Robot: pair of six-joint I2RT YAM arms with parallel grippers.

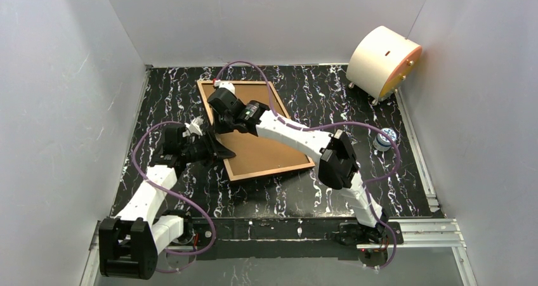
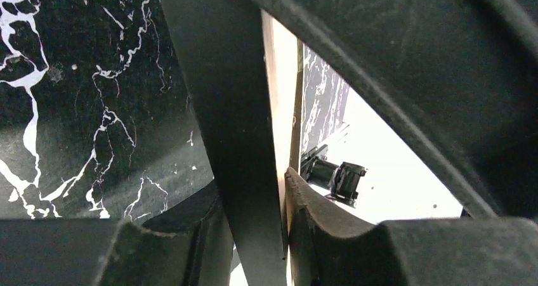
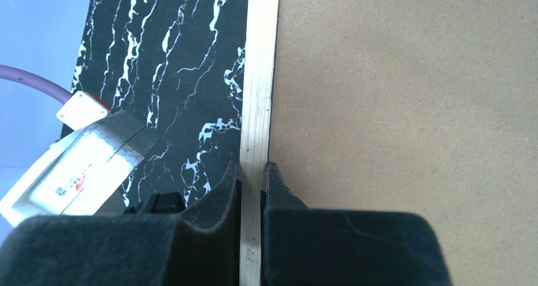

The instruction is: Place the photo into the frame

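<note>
Our right tool [image 3: 252, 172] sits closest in its wrist view, both dark fingers pressed together on the pale wooden edge of the frame [image 3: 259, 77]. We see a flat brown board [image 3: 412, 108] filling the frame's upturned face, and the black marbled counter [image 3: 171, 64] just outside that edge. From above, the frame is held up left of centre over the counter, turned at an angle. Our left tool [image 2: 252, 184] is closing on the same left edge, nearer our bases, with a dark slat running up between its fingers. A cream drum [image 1: 382, 61] stands in the far right corner, well apart.
</note>
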